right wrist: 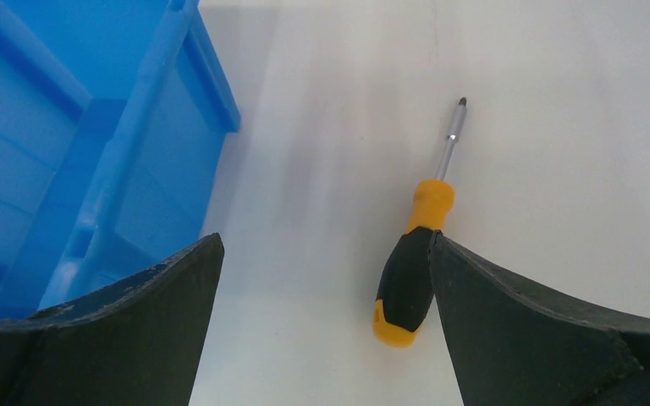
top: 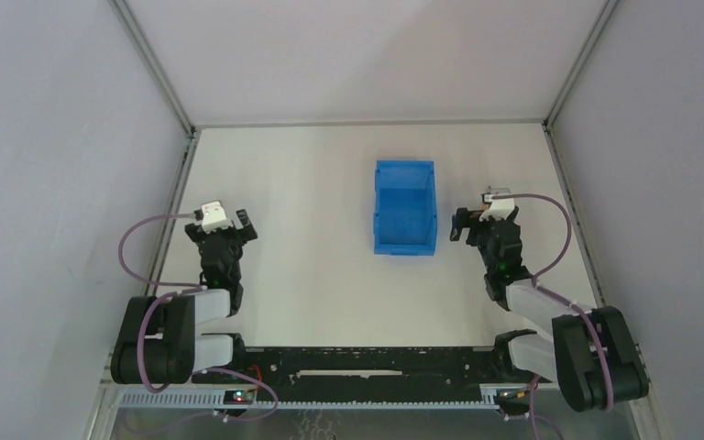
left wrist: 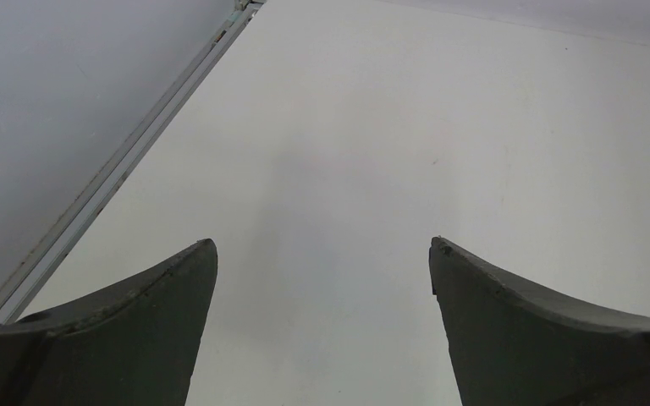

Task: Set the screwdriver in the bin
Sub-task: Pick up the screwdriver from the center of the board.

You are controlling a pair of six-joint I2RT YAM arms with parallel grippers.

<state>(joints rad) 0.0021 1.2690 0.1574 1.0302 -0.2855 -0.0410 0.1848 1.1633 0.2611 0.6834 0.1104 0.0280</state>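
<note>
Though beside the bin [right wrist: 148,110], the screwdriver [right wrist: 410,279] between wide-apart right jaws; left jaws apart too.

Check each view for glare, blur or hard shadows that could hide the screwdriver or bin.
Top external: even, soft light, no glare, bin sharp. Right wrist: screwdriver, seen only here, and bin crisp, faint shadows on the table; dark fingers fill the lower corners. Left wrist: table with one soft shadow, no blur.

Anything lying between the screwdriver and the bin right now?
Nothing. In the right wrist view, only bare white table separates the screwdriver from the bin.
</note>
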